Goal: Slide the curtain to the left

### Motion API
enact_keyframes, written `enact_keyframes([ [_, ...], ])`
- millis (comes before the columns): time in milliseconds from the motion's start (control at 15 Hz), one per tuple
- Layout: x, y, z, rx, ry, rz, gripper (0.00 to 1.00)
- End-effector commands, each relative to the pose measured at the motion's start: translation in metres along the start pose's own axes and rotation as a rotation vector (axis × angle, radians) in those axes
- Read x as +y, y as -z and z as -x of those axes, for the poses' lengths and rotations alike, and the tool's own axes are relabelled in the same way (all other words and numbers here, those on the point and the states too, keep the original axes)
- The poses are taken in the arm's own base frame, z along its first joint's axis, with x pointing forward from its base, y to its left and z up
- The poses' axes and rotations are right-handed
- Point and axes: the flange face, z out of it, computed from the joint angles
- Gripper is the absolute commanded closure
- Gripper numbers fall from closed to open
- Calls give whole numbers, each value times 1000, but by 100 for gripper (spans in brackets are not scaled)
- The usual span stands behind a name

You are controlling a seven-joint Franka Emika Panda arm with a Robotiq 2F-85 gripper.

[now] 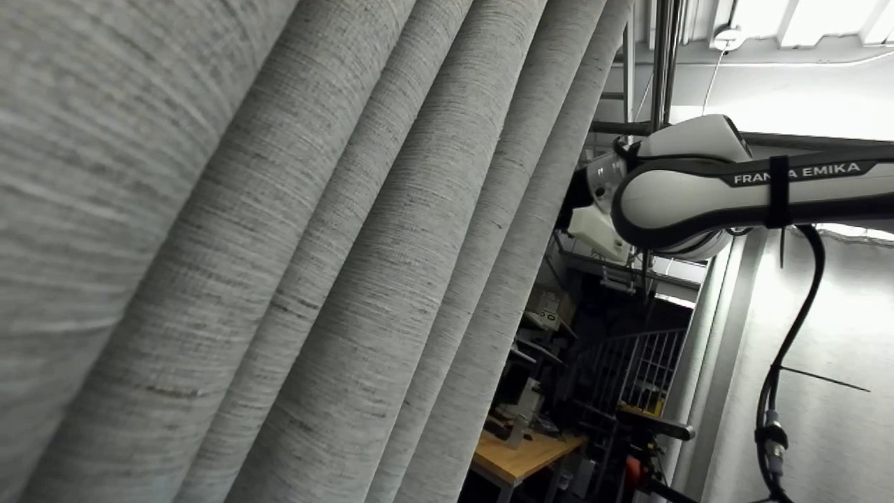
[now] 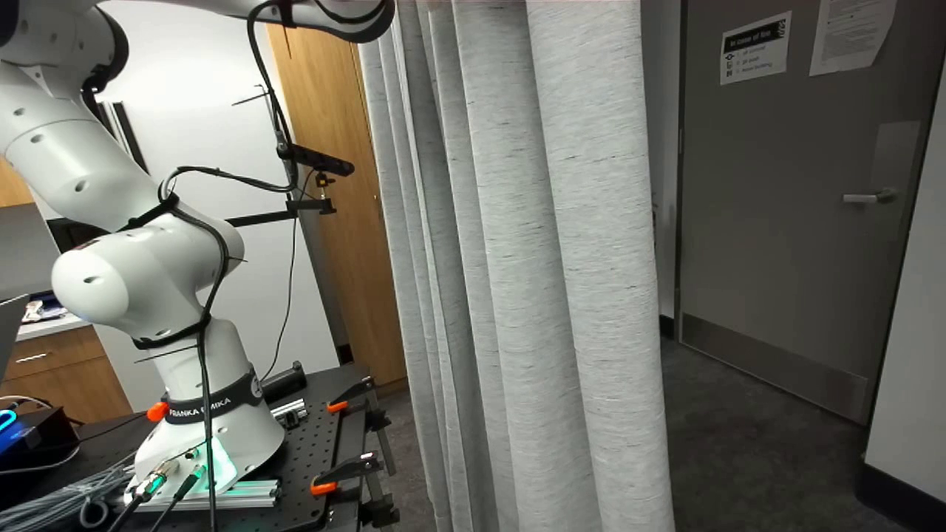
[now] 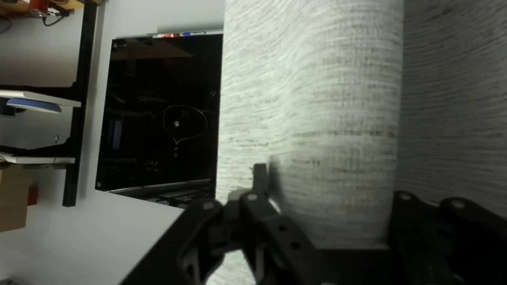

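Observation:
The curtain (image 1: 391, 265) is a large light-grey woven drape with long folds. It fills the left and middle of an exterior view. It hangs in the middle of an exterior view (image 2: 547, 258), right of the arm's base. In the wrist view a curtain fold (image 3: 317, 99) lies between my gripper's (image 3: 330, 182) widely spread fingers. The left finger shows against the fabric; the right fingertip is hidden behind the fold. In an exterior view the dark gripper (image 1: 574, 192) is at the curtain's right edge, partly hidden by it. In the other-angle exterior view the gripper is out of sight.
A dark board (image 3: 158, 114) and wall shelves (image 3: 39, 99) are left in the wrist view. A wooden desk (image 1: 524, 457) stands beyond the curtain. A camera on a bracket (image 2: 318, 159) and a wooden cupboard (image 2: 347, 222) are left of the curtain; a grey door (image 2: 776, 244) is right.

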Motion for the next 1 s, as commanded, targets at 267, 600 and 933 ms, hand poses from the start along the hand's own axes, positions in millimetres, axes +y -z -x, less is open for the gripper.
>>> enact_keyframes([
  [267, -87, -15, -29, 58, 65, -133, 99],
  [600, -212, 6, -47, 98, 150, -360, 100],
  [933, -333, 60, -55, 143, 220, -609, 100],
])
